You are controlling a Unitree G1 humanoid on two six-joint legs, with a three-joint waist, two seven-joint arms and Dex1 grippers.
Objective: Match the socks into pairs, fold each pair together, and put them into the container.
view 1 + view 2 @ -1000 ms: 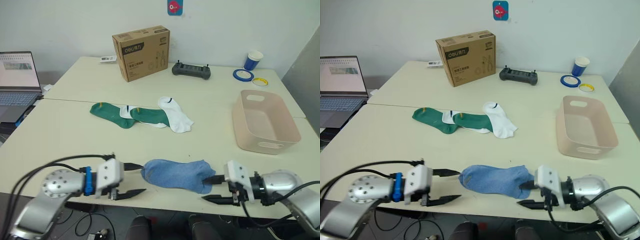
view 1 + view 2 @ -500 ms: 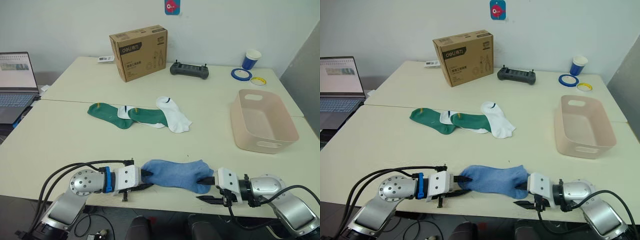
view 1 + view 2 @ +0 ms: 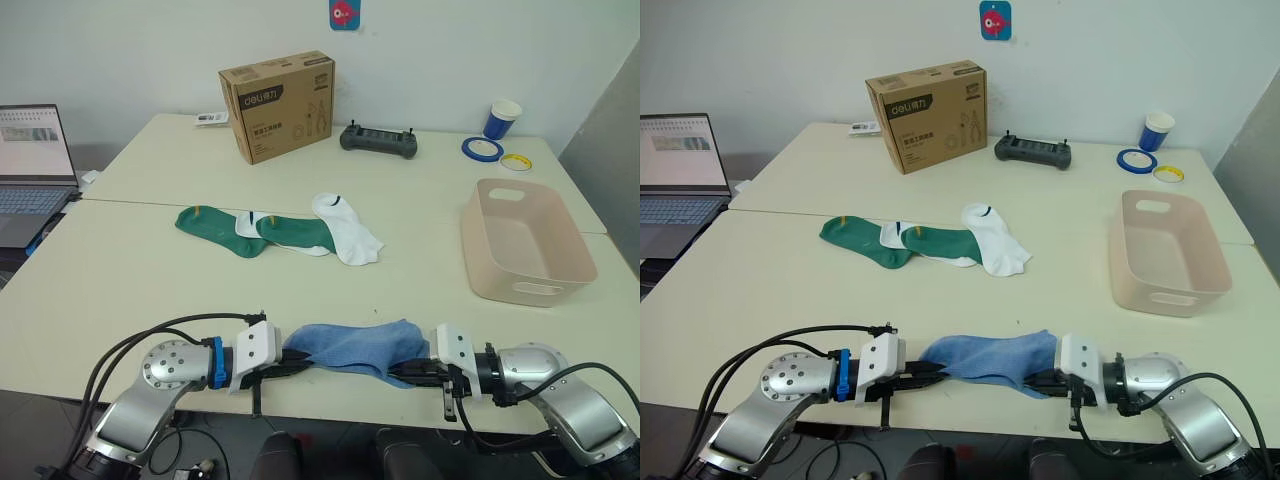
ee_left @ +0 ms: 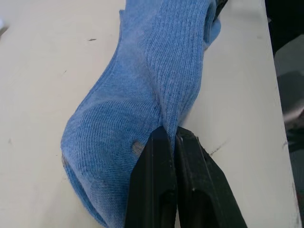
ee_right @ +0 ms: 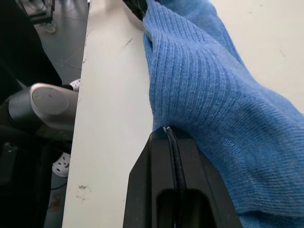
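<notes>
Between my two grippers lie the light blue socks (image 3: 352,347), stretched along the near edge of the table (image 3: 120,280). My left gripper (image 3: 296,368) has its fingers pressed together on the near border of the fabric at one end; in the left wrist view a thin fold of knit goes in between the black fingers (image 4: 154,185). My right gripper (image 3: 398,370) pinches the other end in the same way, its jaws closed on the blue rib. I cannot tell for sure if I hold one sock or two lying together.

This knit is soft and very light, so it will hang and stretch, not keep its shape. I judge a small pinch can slip out, or take only the upper layer; it is better to hold through the whole thickness near the ends.

Farther ahead of my hands are the dark green socks (image 3: 210,226) and white socks (image 3: 348,232), overlapping. Ahead of my right gripper, well apart, stands the pinkish-beige tub (image 3: 578,262).
</notes>
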